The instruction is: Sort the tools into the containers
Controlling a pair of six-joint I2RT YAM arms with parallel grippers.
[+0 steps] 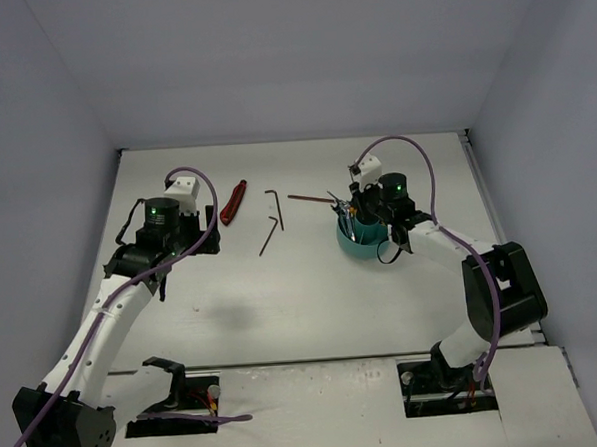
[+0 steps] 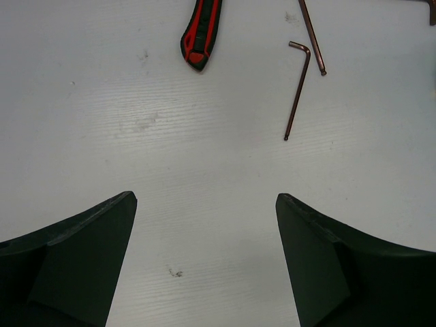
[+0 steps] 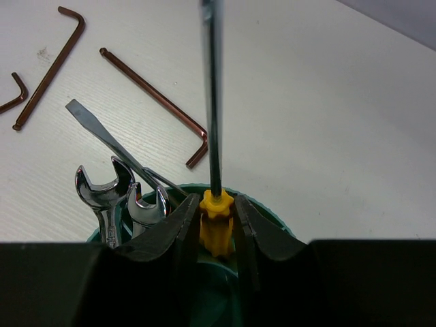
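Observation:
The teal tub point(image 1: 370, 248) stands at the right; its rim point(image 3: 275, 212) shows below my right gripper point(image 3: 216, 204). That gripper point(image 1: 366, 220) is shut on the yellow-orange handle of a screwdriver point(image 3: 218, 225), held upright over the tub with its shaft point(image 3: 212, 102) pointing up. Two silver wrenches point(image 3: 102, 194) and a flat-blade screwdriver point(image 3: 102, 133) stand in the tub. My left gripper point(image 2: 206, 201) is open and empty over bare table, short of the red-and-black-handled tool point(image 2: 201, 30) point(image 1: 234, 202) and a hex key point(image 2: 298, 88).
Three dark hex keys lie on the table between the arms: one point(image 1: 276, 207), one point(image 1: 268, 235) and one point(image 1: 309, 197) next to the tub. They also show in the right wrist view point(image 3: 153, 99). Grey walls close in the table on three sides.

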